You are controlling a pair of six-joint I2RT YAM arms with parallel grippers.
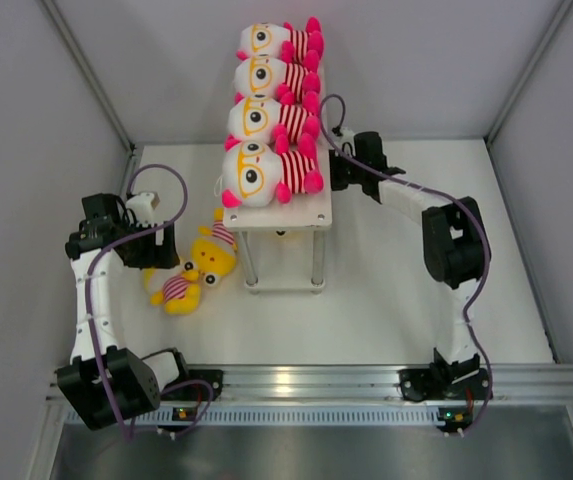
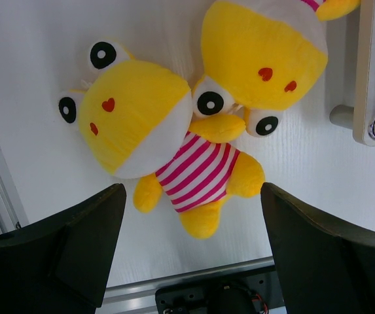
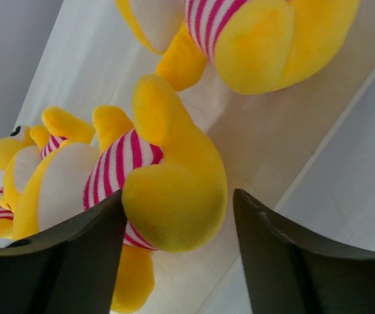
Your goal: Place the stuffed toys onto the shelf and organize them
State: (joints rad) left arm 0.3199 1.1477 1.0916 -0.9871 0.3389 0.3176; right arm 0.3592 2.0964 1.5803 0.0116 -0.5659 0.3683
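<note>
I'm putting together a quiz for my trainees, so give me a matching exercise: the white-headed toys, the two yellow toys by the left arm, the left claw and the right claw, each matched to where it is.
Column one:
1. white-headed toys
2. two yellow toys
3. left claw
4. right claw

Column two:
A. lying on the table, left of the shelf
B. open, above the table
C. in a row on the shelf's top board
D. at the shelf's right side, another yellow toy between its fingers

Pairs: 1-C, 2-A, 3-B, 4-D
</note>
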